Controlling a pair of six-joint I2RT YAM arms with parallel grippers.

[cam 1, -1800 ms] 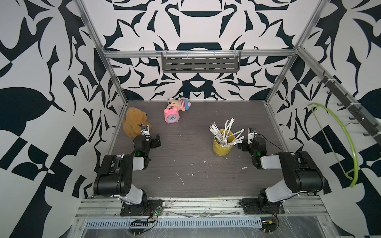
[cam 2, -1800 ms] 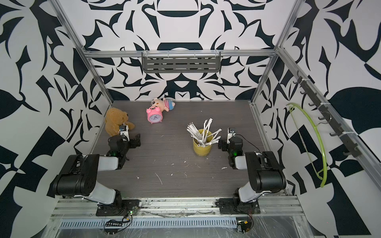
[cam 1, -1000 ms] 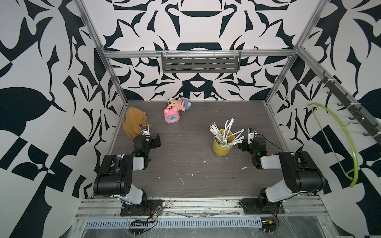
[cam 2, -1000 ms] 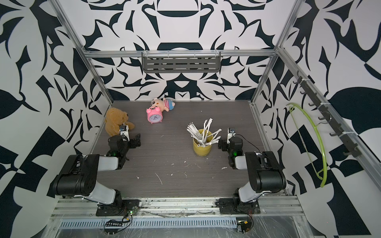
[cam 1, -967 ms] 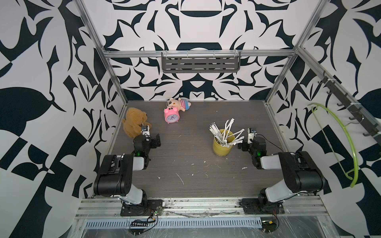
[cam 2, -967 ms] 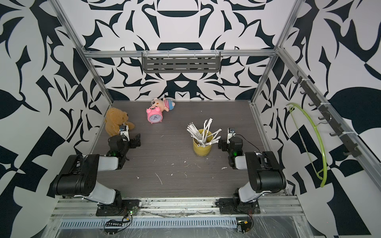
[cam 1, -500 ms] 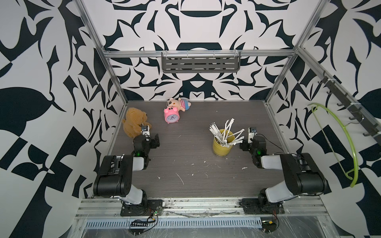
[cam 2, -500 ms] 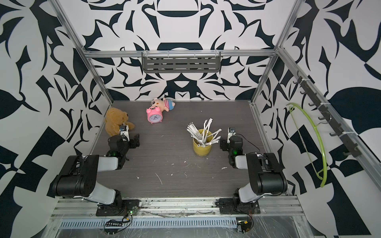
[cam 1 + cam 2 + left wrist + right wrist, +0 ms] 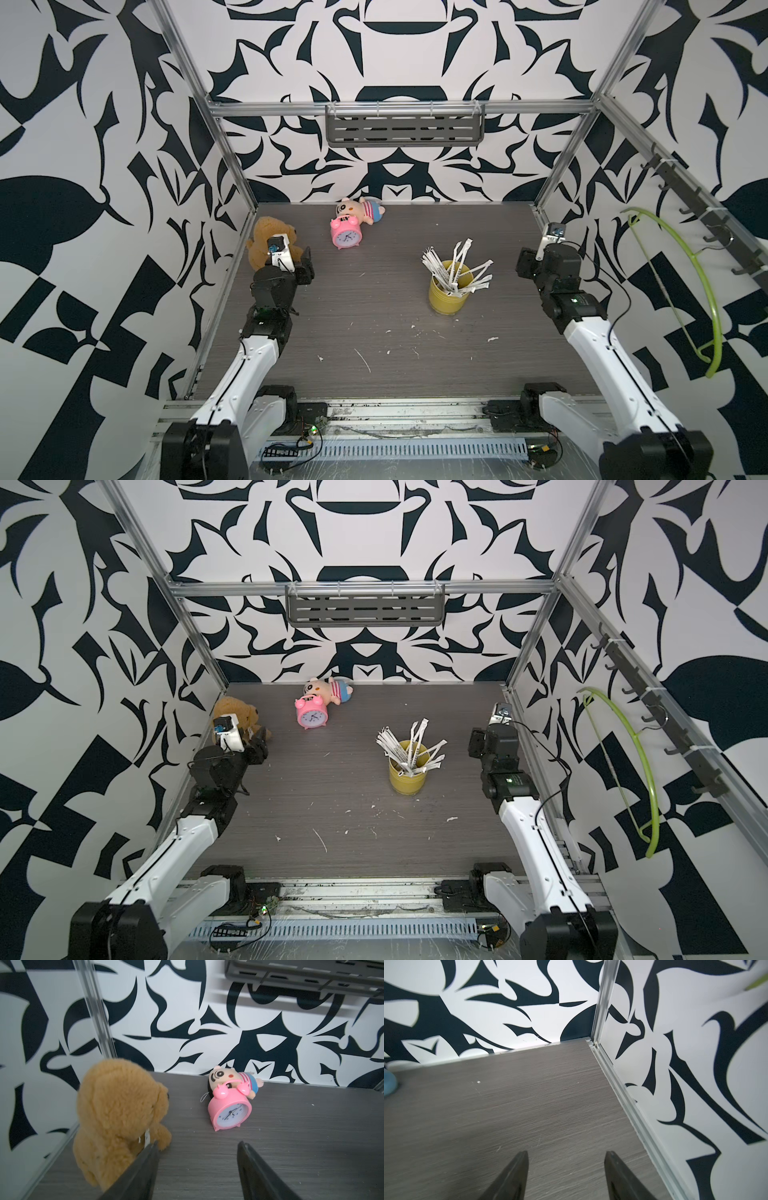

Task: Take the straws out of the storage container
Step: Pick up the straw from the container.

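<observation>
Covering walls (image 9: 395,62) all round: black and white leaf shapes. Grey wood table (image 9: 415,374) below, dotted with small white scraps (image 9: 362,360). Two arms, one each side. Left gripper (image 9: 197,1144): fingers spread wide, holding nothing, just beside brown teddy bear (image 9: 116,1115). Right gripper (image 9: 566,1153): fingers apart too, nothing between, over bare table near right wall. One yellow cup (image 9: 446,297) upright, right of middle, well apart from both grippers. Straws (image 9: 453,270) inside cup, fanned out, too bunched to count. One pink clock (image 9: 345,235), one small doll (image 9: 365,208) at back.
</observation>
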